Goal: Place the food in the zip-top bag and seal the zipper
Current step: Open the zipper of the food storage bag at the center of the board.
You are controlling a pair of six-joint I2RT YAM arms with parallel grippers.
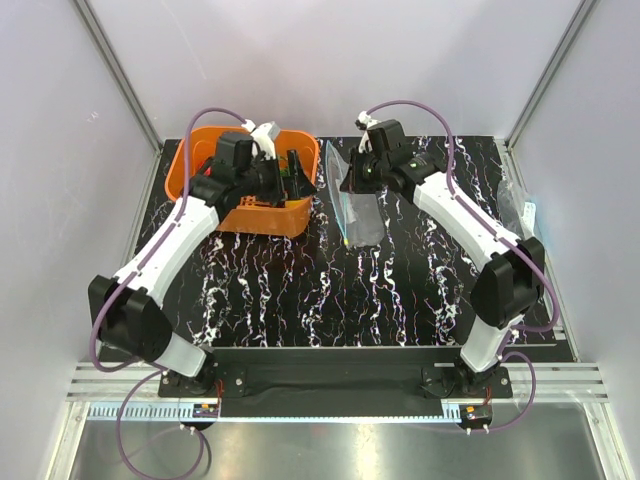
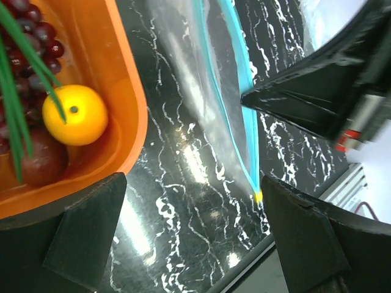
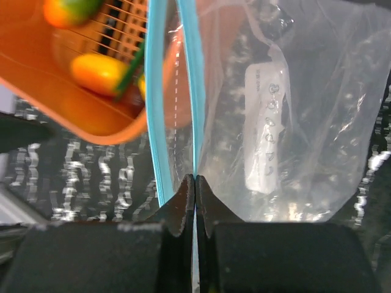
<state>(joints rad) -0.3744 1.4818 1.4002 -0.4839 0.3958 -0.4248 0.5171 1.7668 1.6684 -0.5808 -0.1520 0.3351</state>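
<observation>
The zip-top bag [image 1: 362, 215] is held partly raised over the black marbled worktop [image 1: 300, 300], at about 3 o'clock from the orange basket [image 1: 185, 170] and just beside it, with its mouth facing the basket. The right arm [image 1: 450, 215] reaches in from 4 o'clock, and its jaws are pinched shut on one lip of the zipper [image 3: 195, 91]. The other teal lip bows away toward 9 o'clock in the right wrist view, so the mouth gapes. That grip looks meant to hold the opening apart and pin the limp plastic so food can be pushed in. The left arm [image 1: 185, 235] hangs over the basket's 3 o'clock rim with its jaws spread wide and holding nothing, probably ready to take the bag's other lip. The lemon [image 2: 74, 115], grapes [image 2: 33, 30], chive bunch [image 2: 33, 61] and a dark red fruit [image 2: 36, 162], likely the apple, all sit in the basket, and a blurred mango [image 3: 67, 9] shows there too. I can see no food inside the bag, so filling has not begun and sealing comes later.
</observation>
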